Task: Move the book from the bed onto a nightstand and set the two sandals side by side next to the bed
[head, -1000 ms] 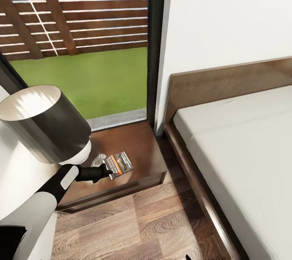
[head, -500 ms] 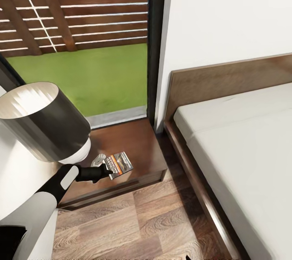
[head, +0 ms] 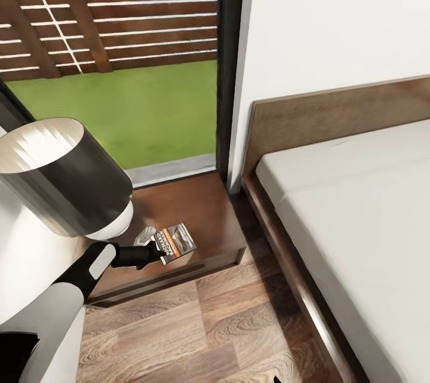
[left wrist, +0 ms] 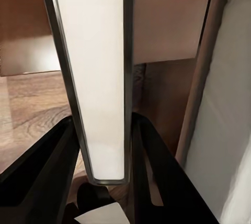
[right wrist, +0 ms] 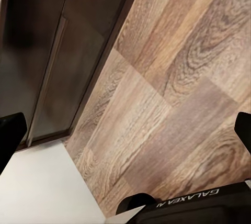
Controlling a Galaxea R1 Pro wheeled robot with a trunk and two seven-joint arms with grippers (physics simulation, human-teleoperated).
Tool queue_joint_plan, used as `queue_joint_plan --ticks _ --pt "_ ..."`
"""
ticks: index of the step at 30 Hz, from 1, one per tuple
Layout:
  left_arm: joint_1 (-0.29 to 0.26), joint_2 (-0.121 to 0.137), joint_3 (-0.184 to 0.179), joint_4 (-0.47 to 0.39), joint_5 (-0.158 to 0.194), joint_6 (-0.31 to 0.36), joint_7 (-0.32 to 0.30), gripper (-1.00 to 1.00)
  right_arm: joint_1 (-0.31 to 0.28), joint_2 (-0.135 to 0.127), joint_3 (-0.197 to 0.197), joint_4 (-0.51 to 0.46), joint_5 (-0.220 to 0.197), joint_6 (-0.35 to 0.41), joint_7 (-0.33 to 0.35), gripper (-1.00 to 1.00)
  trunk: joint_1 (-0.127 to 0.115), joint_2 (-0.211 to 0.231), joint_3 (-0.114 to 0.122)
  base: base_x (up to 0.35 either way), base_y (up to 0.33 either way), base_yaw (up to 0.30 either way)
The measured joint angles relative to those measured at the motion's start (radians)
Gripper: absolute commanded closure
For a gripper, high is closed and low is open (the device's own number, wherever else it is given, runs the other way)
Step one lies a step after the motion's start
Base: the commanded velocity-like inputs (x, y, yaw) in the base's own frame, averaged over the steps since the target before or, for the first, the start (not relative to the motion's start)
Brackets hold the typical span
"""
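Book (head: 176,242): cover up, over the nightstand's front edge, near its middle; from the head cam can't tell if it rests flat or hangs just above. Edge-on in the left wrist cam (left wrist: 99,77), pale page block betw. dark fingers.
L gripper (head: 156,248): clamped on the book's near end.
Nightstand (head: 203,210): dark glossy top, just beside the bed's head corner.
Bed (head: 358,215): pale mattress, brown frame, right of nightstand.
R gripper (right wrist: 125,135): fingertips wide apart at frame edges, over wood floor (right wrist: 172,93).
Lamp (head: 60,180): dark shade, at nightstand's left edge.
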State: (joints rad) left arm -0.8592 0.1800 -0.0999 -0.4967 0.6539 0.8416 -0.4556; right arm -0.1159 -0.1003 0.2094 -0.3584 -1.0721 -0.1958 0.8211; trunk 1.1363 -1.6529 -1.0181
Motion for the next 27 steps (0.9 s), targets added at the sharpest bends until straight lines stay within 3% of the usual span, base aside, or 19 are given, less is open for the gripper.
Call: queue_joint_plan --ticks 27 --pt "0.0 0.0 0.002 -0.011 0.004 0.001 0.0 1.0 0.0 0.0 0.0 0.0 0.0 0.0 0.001 -1.0 0.0 0.0 -0.021 0.0 0.0 0.0"
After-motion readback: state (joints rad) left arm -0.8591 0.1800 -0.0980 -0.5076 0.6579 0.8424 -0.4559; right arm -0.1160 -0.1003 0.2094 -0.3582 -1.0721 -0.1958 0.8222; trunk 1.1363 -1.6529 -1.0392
